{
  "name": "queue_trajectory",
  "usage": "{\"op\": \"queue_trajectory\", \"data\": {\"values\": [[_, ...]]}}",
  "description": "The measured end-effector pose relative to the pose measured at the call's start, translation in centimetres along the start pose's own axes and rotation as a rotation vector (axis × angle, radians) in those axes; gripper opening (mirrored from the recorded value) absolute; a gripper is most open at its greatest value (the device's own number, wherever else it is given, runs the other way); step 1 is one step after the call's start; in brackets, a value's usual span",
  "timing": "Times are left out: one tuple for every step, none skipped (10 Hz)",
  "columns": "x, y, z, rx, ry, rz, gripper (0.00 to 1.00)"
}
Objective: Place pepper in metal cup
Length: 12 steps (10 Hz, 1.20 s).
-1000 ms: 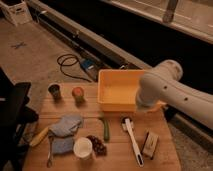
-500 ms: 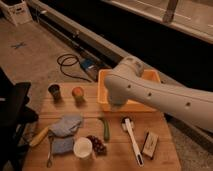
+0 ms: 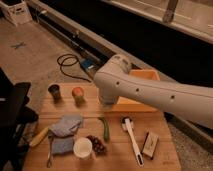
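Observation:
The green pepper [image 3: 104, 128] lies on the wooden table [image 3: 115, 160], near its middle, between a blue cloth and a white brush. The metal cup [image 3: 54, 91] stands upright at the table's back left, beside the cup with the orange inside [image 3: 77, 93]. My big white arm reaches in from the right. Its gripper [image 3: 106, 103] hangs at the arm's end above the table, just behind the pepper and right of the orange cup, not touching either.
A yellow bin [image 3: 142, 102] stands behind the arm, partly hidden. A white cup [image 3: 83, 148], dark grapes [image 3: 98, 145], two blue cloths [image 3: 66, 125], a yellow elongated object [image 3: 39, 136], a white brush [image 3: 132, 139] and a small box [image 3: 149, 144] lie on the table. A cable [image 3: 70, 65] lies on the floor.
My arm has swung left from over the bin to over the table's middle, bringing the gripper close behind the pepper. The objects on the table have not moved.

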Motion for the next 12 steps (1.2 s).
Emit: {"op": "queue_trajectory", "data": {"values": [[0.0, 0.0, 0.0, 0.000, 0.000, 0.000, 0.42], [0.0, 0.0, 0.0, 0.000, 0.000, 0.001, 0.42], [0.1, 0.0, 0.0, 0.001, 0.000, 0.002, 0.42], [0.2, 0.0, 0.1, -0.001, -0.001, 0.000, 0.42], [0.0, 0.0, 0.4, -0.010, -0.011, -0.002, 0.41], [-0.3, 0.2, 1.3, -0.030, -0.025, -0.003, 0.36], [-0.6, 0.6, 2.9, -0.057, -0.044, 0.000, 0.24], [-0.8, 1.1, 4.6, -0.084, -0.060, 0.003, 0.20], [-1.3, 1.6, 6.4, -0.116, -0.077, 0.006, 0.20], [-1.8, 2.2, 8.0, -0.150, -0.094, 0.009, 0.28], [-1.9, 2.6, 8.8, -0.171, -0.103, 0.015, 0.36], [-1.9, 2.9, 9.5, -0.190, -0.110, 0.022, 0.44]]}}
